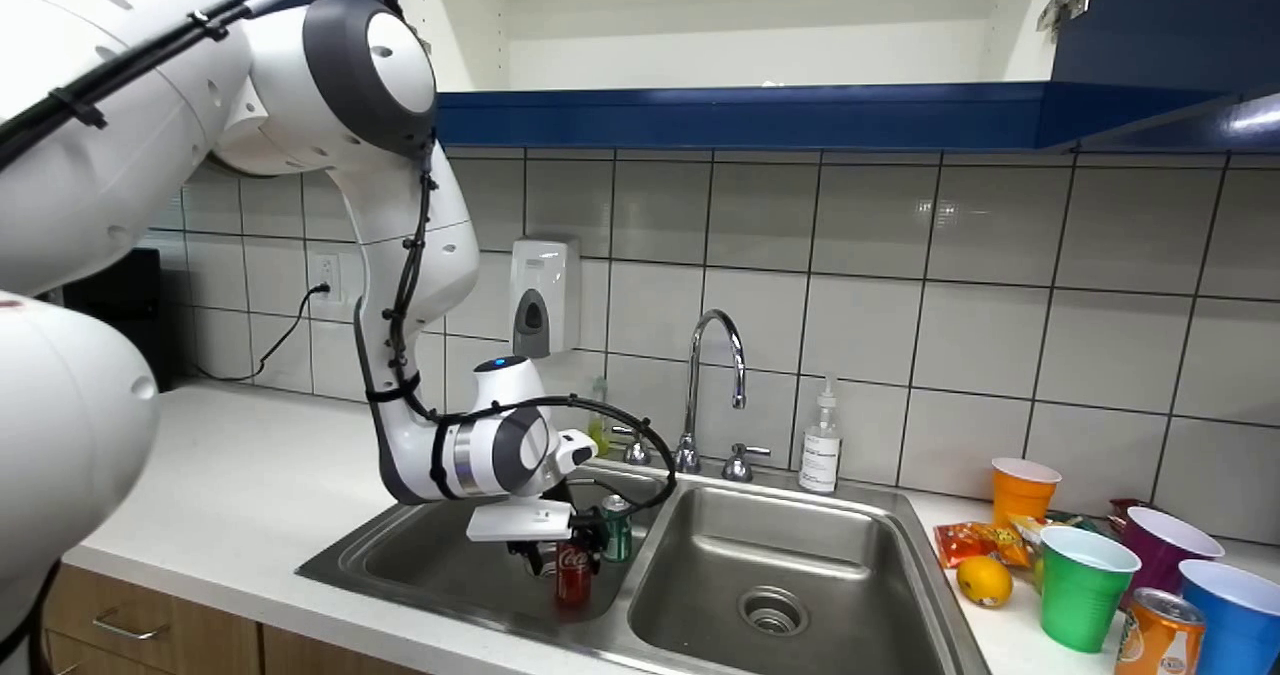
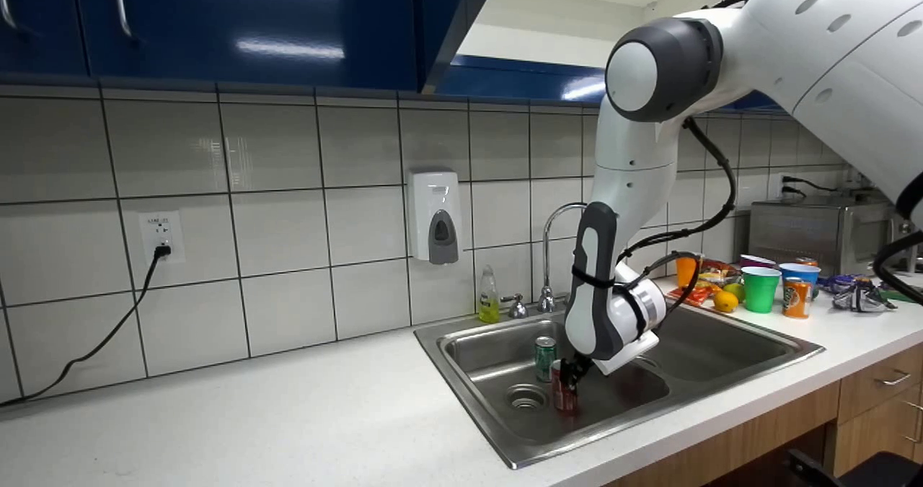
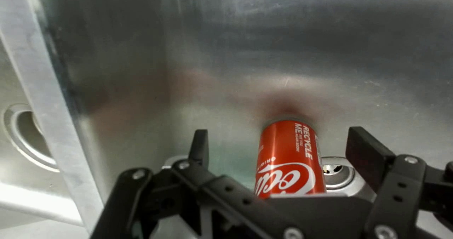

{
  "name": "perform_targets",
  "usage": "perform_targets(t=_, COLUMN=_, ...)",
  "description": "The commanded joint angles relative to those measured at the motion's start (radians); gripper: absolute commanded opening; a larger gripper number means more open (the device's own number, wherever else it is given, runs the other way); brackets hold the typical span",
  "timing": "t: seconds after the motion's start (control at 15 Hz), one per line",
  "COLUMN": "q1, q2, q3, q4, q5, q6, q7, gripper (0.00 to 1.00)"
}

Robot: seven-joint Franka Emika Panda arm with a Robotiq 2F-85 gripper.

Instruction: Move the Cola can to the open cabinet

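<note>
The Cola can is red with white lettering and stands upright in a sink basin in both exterior views. It also shows in the wrist view, its near end hidden by the gripper. My gripper is open, with a finger on each side of the can and a gap on both sides. It also shows low over the can in both exterior views. The open cabinet, with a white interior and dark blue edge, is on the wall above the sink in both exterior views.
A green can stands near the Cola can in the same basin. A faucet, soap bottle and wall dispenser are behind the sink. Cups, an orange can and snacks stand beside it. A blue door hangs open.
</note>
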Motion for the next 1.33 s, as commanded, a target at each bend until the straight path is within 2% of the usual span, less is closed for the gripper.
perform_targets(t=0.0, q1=0.034, q2=0.041, q3=-0.025, q4=0.039, q5=0.023, q6=0.017, q7=0.029, gripper=1.0)
perform_targets(t=1.27, q1=0.107, q2=0.164, q3=-0.074, q4=0.166, q5=0.08, q6=0.012, q7=0.079, gripper=1.0)
